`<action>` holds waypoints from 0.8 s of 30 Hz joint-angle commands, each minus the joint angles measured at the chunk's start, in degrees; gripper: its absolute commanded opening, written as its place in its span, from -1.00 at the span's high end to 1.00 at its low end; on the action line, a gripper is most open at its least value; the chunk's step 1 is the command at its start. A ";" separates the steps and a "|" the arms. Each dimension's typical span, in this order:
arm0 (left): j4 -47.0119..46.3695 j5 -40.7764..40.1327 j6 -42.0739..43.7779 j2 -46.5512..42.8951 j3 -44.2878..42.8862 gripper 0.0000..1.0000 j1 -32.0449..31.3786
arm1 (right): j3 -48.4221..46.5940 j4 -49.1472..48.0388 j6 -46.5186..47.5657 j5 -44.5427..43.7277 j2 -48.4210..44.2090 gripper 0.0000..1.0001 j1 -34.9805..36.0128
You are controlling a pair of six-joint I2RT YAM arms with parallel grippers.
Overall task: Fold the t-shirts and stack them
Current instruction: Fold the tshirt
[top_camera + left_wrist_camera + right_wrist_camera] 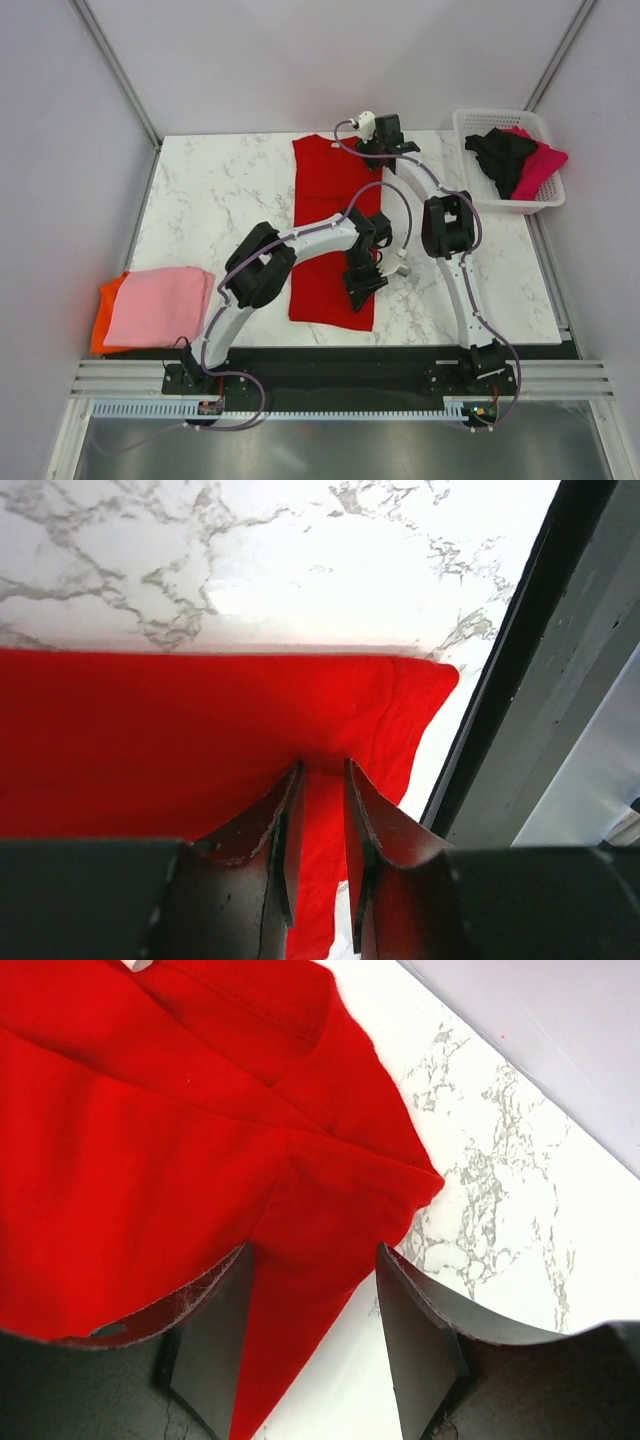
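Found on left arm (262, 272) and right arm (447, 228) alike: white link shells, bulky black joint housings, black base plates (470, 378). Strung link to link with thin lilac-grey cables (409, 225) in loose loops. Tipped with matt black wedge-shaped fingers (212, 1348), scuffed and speckled pale along the edges.

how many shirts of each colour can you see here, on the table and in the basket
red t-shirt: 1
pink t-shirt: 1
orange t-shirt: 1
black t-shirt: 1
magenta t-shirt: 1
total: 5
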State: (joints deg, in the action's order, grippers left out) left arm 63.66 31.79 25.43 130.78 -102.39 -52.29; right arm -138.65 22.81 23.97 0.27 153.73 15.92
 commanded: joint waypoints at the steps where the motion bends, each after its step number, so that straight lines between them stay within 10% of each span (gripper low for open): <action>1: -2.49 -0.85 -1.26 -0.16 -0.71 0.41 -1.67 | -2.15 -1.27 -2.34 0.09 0.44 -0.22 0.60; 6: -1.53 -8.64 -3.36 -19.39 1.67 0.27 -1.59 | 2.93 -2.15 -6.55 -1.59 -11.58 -0.22 -1.24; 12: -0.73 -19.55 -12.04 -35.76 2.28 -0.11 3.75 | 29.99 -12.79 -17.44 1.55 -38.83 -0.25 -3.27; 17: -3.53 -9.94 -31.02 -41.03 14.18 -0.42 17.46 | 49.67 -4.81 -28.35 11.57 -54.66 -0.25 -3.53; 24: -15.31 0.46 -45.55 -44.56 33.97 -0.15 31.37 | 80.00 2.07 -37.05 37.14 -65.13 -0.15 -3.79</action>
State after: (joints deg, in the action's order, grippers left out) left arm 52.77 25.10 -9.28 86.54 -73.95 -21.39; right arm -68.64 16.58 -6.35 23.70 85.52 12.14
